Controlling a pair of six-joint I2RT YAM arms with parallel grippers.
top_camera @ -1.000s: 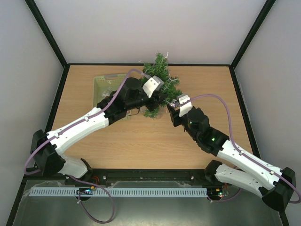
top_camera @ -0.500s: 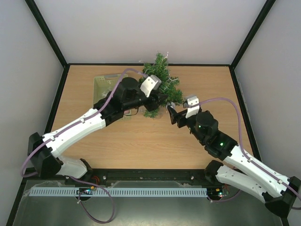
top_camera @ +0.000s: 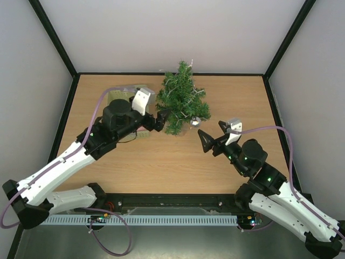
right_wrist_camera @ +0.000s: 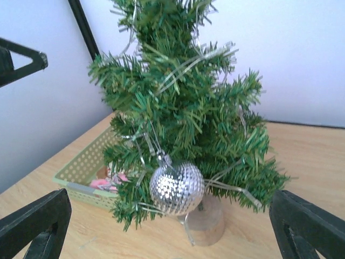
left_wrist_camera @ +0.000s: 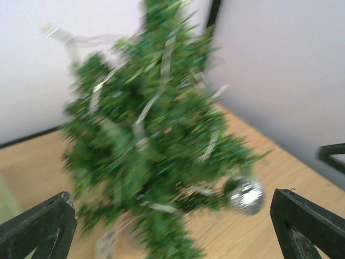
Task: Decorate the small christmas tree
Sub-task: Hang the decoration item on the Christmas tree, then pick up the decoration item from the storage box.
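As both arms (top_camera: 73,155) (top_camera: 252,157) angle inward, parted jaws apparently clear the tree (top_camera: 180,97).

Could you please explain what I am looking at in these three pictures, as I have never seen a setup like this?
These are two robot arms bolted to the near edge of a wooden table. The overhead picture looks down from above and behind them. The other two come from small cameras on each wrist, so the black shapes at their lower corners are that arm's own fingers. On the table stands the small christmas tree, draped with silvery strands and carrying a silver ball. Beside it sits a pale green basket with something pink inside. The left end effector and right end effector are both open, facing the tree, holding nothing.
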